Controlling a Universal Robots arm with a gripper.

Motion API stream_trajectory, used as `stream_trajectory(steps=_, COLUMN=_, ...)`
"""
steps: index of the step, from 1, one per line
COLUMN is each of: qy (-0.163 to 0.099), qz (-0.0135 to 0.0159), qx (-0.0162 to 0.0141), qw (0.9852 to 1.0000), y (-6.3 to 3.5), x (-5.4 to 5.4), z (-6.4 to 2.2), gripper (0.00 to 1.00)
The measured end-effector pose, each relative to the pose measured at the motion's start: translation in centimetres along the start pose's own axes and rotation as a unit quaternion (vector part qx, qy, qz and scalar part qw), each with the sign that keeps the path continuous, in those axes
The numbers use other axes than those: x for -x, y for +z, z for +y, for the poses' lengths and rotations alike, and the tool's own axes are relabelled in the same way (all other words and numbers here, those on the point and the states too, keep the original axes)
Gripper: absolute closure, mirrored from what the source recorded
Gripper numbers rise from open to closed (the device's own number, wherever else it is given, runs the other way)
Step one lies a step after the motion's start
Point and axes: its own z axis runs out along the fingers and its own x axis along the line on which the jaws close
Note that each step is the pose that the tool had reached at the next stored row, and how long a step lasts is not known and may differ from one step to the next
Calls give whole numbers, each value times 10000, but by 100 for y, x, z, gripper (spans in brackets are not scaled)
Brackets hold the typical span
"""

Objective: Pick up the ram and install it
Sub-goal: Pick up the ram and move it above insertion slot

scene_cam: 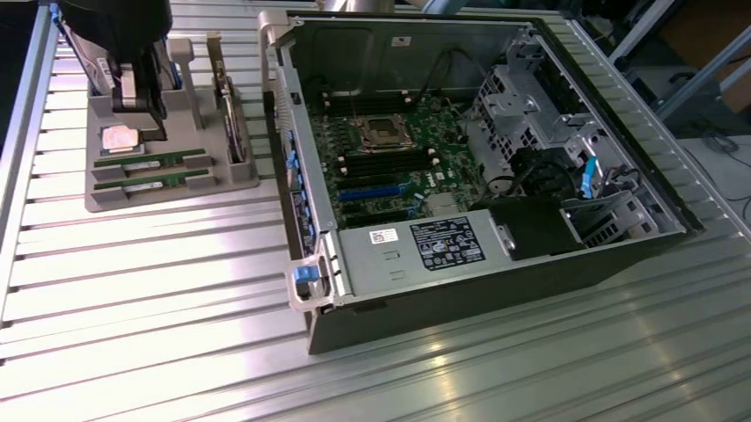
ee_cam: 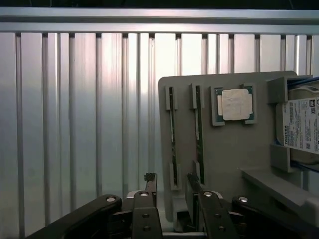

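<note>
Gripper (ee_cam: 170, 178) hanging spread wide above tray (ee_cam: 229, 149); ram (ee_cam: 172, 129) lining up between fingertips (ee_cam: 149, 178), long axis running straight ahead, across closing direction.

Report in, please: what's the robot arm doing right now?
Gripper open, empty, above the gray holder. Both ram sticks seated in it, untouched. Processor chip beside them, apart.

**Exterior view:** the arm (scene_cam: 112, 35), cut off by the upper edge, hides the rear of the grey holder (scene_cam: 164, 198). The print on the power-supply label (scene_cam: 449, 244) is too small to read.

**Wrist view:** the hard drive (ee_cam: 301, 124) runs off the picture's edge. The pincer (ee_cam: 170, 179) covers the holder's near edge, and the pincer's own base is cut off.
</note>
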Motion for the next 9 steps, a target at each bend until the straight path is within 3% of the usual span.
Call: stream_trajectory(steps=9, qy=0, qz=1, qx=0, qw=10000, y=124, x=-1, z=-28, gripper=64)
